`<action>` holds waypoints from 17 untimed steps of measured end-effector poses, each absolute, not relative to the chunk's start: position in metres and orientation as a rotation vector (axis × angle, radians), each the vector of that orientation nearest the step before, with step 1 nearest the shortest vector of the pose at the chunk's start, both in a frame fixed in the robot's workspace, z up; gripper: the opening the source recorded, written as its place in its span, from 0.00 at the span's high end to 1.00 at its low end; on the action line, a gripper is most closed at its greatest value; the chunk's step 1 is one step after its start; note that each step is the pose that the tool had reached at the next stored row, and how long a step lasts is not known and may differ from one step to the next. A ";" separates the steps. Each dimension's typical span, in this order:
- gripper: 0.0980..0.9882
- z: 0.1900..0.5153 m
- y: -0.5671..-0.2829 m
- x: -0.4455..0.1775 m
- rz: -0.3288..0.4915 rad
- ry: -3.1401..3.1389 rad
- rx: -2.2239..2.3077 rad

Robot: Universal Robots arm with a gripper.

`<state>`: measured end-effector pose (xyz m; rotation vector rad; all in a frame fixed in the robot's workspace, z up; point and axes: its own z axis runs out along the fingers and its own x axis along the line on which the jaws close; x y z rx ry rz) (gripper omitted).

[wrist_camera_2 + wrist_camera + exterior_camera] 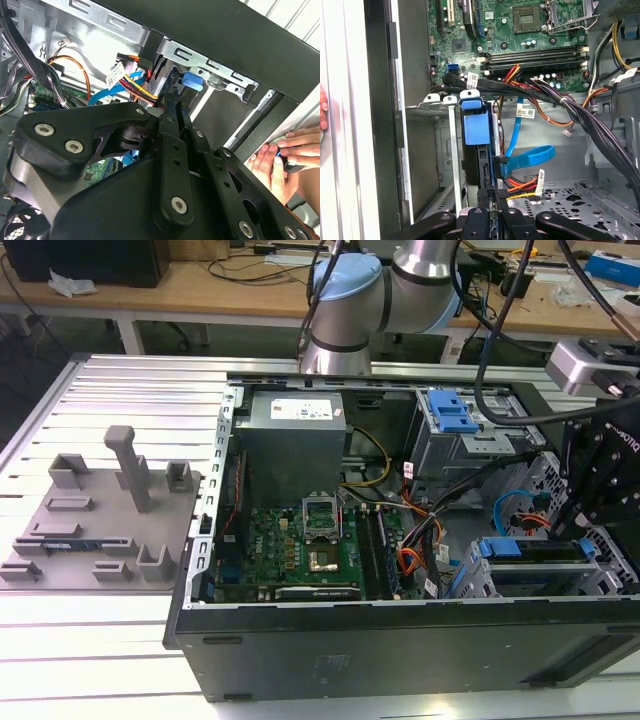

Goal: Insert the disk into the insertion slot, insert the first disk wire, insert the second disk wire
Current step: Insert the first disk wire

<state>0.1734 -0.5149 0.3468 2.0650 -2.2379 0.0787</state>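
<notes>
Ribbed aluminium makes up the tabletop [100,640]. A grey moulded fixture [100,510] sits toward its edge on the exterior view's left. Beside it lies the open computer case [400,640], with the power supply [295,435] and motherboard [290,540] in its middle.

Toward the case's corner on the exterior view's right, the disk [473,127] sits in the insertion slot [478,575], its blue carrier tab level with the cage mouth. That step looks done. In the first wrist view, a blue wire [530,157] loops down to a plug against the disk's rear edge and appears seated, so one wire seems to be in.

The gripper [492,197] is just behind the disk. Its jaws are drawn narrow and seem to pinch the black plug of the multicoloured wire [522,186], which sits at the disk's edge just beside the blue plug. Whether this plug is fully home I cannot tell, so I judge the second wire the only part left.

In the second wrist view, a person's hand [280,155] rests just outside the case wall.
</notes>
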 end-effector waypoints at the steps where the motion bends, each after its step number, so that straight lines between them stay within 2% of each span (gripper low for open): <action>1: 0.93 0.347 -0.515 0.173 0.079 -2.236 2.067; 17: 0.93 0.337 -0.515 0.173 0.081 -2.214 2.091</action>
